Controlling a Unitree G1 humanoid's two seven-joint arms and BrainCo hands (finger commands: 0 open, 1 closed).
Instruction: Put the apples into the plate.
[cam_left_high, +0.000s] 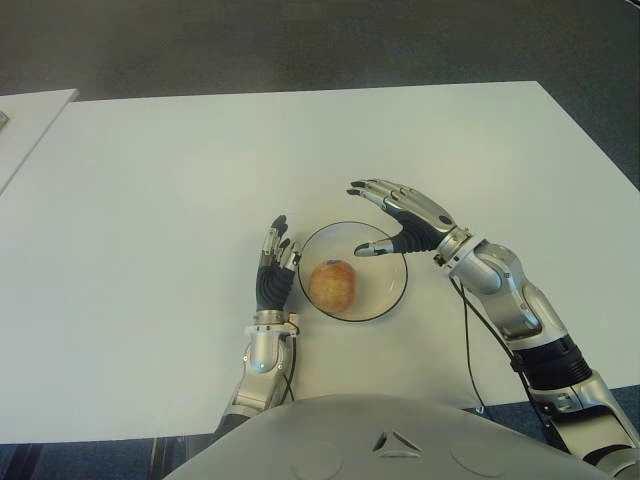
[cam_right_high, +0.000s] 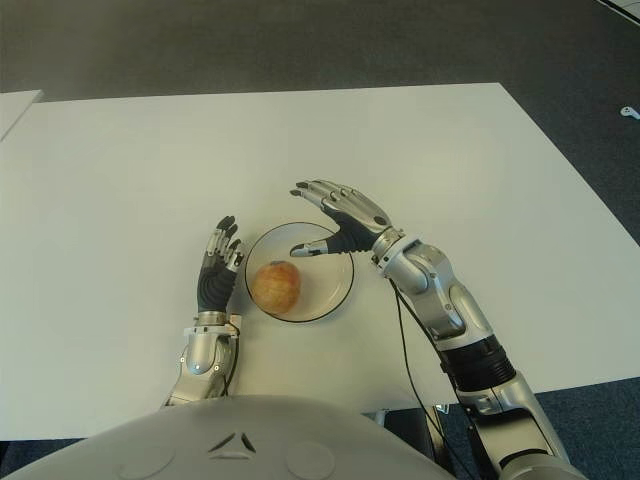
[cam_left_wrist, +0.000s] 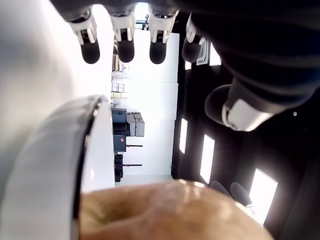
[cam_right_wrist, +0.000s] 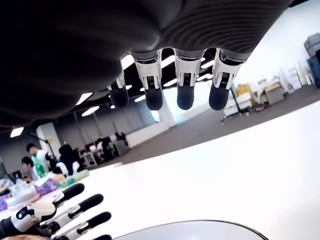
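One reddish-yellow apple (cam_left_high: 333, 285) lies in the left part of a white plate with a dark rim (cam_left_high: 393, 255) near the table's front edge. My right hand (cam_left_high: 392, 218) hovers over the plate's far right rim, palm down, fingers spread and holding nothing. My left hand (cam_left_high: 276, 262) shows flat just left of the plate, fingers straight and holding nothing. In the left wrist view the apple (cam_left_wrist: 170, 210) and the plate's rim (cam_left_wrist: 75, 150) appear close by. I see no other apple.
The white table (cam_left_high: 180, 190) stretches wide to the left, the far side and the right. A second white surface (cam_left_high: 25, 125) stands at the far left. A cable (cam_left_high: 468, 340) runs along my right forearm.
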